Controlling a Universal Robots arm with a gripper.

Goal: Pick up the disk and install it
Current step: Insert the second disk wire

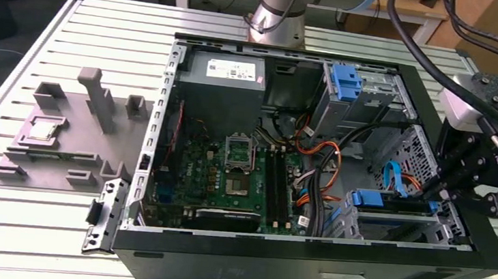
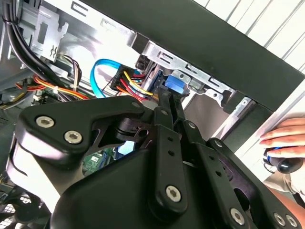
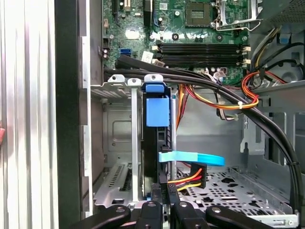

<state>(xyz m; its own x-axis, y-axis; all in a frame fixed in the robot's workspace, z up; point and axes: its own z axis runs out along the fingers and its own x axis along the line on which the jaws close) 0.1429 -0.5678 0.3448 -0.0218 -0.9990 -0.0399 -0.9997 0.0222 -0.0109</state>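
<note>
Computer case (image 1: 310,265): black, open, lying on the slatted metal table (image 1: 30,228).
Circuit board (image 1: 227,178): green, on the case floor.
Power supply (image 1: 223,75): grey box in a far corner of the case.
Grey fixture (image 1: 66,135): on the table, beside the case.

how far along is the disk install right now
The disk already stands on edge in the metal bay by the case's wall, so the pick-up looks done. The gripper sits right at its near edge, in line with its blue carrier tab; whether the jaws clamp it is hard to tell. Whether it is fully seated can't be judged. A person's hand rests outside the case.
</note>
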